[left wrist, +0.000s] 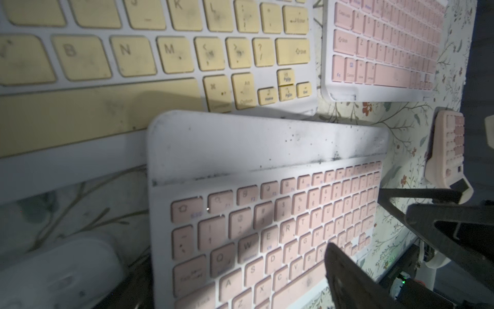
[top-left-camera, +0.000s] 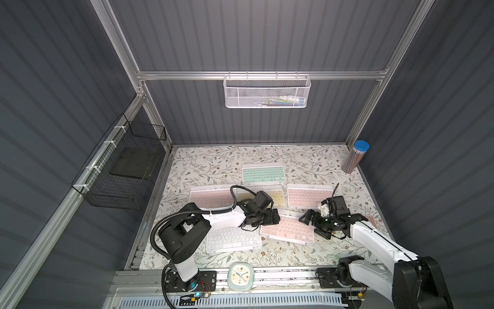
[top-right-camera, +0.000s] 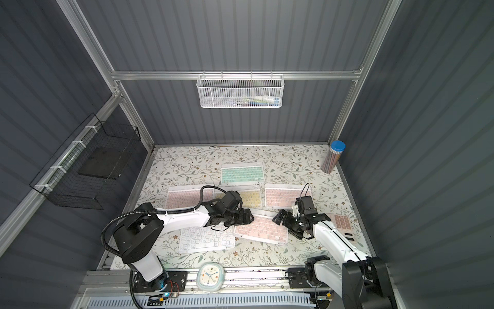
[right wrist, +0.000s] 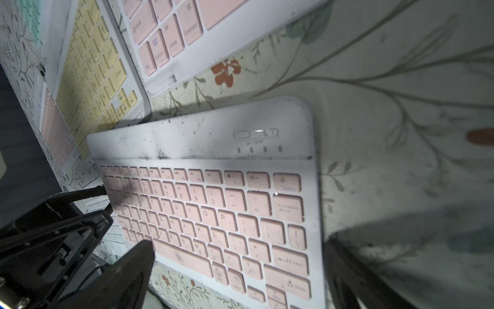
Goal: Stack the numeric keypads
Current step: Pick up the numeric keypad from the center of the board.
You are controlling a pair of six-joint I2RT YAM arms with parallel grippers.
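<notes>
Several white-framed keypads lie on the floral table (top-left-camera: 294, 157): mint-green (top-left-camera: 263, 174) at the back, pink (top-left-camera: 208, 196), yellow (top-left-camera: 279, 198) and pink (top-left-camera: 310, 196) in a row, white (top-left-camera: 232, 239) in front. A tilted pink keypad (top-left-camera: 287, 230) (left wrist: 267, 219) (right wrist: 213, 214) lies between my arms. My left gripper (top-left-camera: 272, 217) (left wrist: 246, 281) is at its left end, jaws wide, with one finger (left wrist: 347, 275) showing by its front edge. My right gripper (top-left-camera: 311, 222) (right wrist: 240, 267) is open and straddles its front right corner without holding it.
A pink calculator (top-left-camera: 373, 220) (left wrist: 449, 144) lies behind my right arm. A clock (top-left-camera: 238, 275) sits on the front rail and a pencil tube (top-left-camera: 355, 156) stands at the back right corner. A white mesh basket (top-left-camera: 267, 92) and a black wire basket (top-left-camera: 117, 174) hang on the walls.
</notes>
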